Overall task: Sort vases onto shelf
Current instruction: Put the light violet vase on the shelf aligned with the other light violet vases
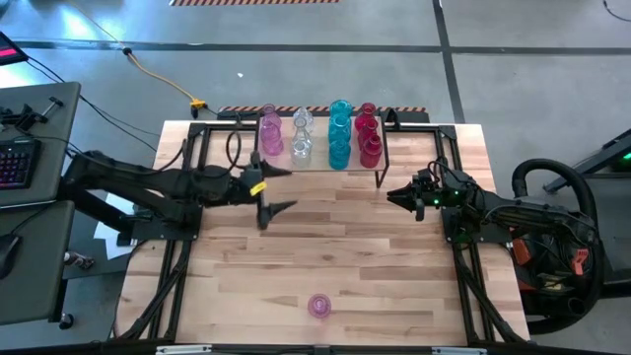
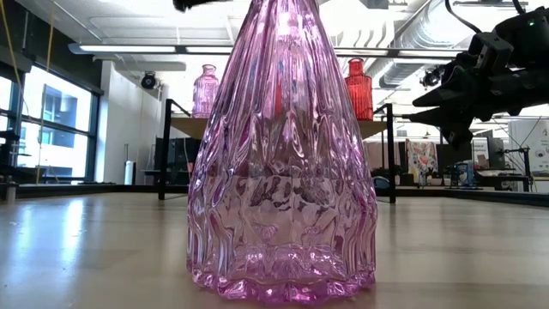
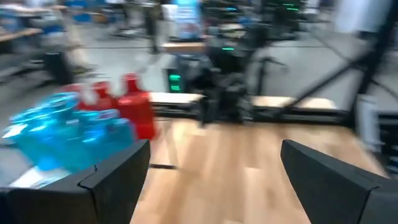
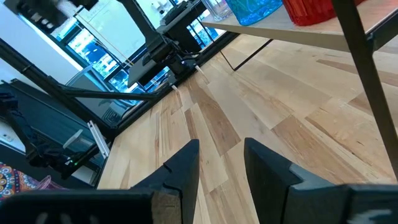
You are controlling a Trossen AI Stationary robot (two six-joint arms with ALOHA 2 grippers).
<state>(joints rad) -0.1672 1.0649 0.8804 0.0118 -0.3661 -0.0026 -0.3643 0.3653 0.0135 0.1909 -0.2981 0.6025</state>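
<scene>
High view finding: one pink vase stands alone and upright near the bench front edge, about midway along it. All other vases sit in colour rows on the shelf at the back edge. Left gripper hovers mid-bench in front of the shelf, fingers spread wide, holding nothing. Right gripper waits toward the right edge, fingers narrowly parted. Judgement: the vase lies frontward of both, slightly nearer the left arm; vertical axis favours a side approach.
</scene>
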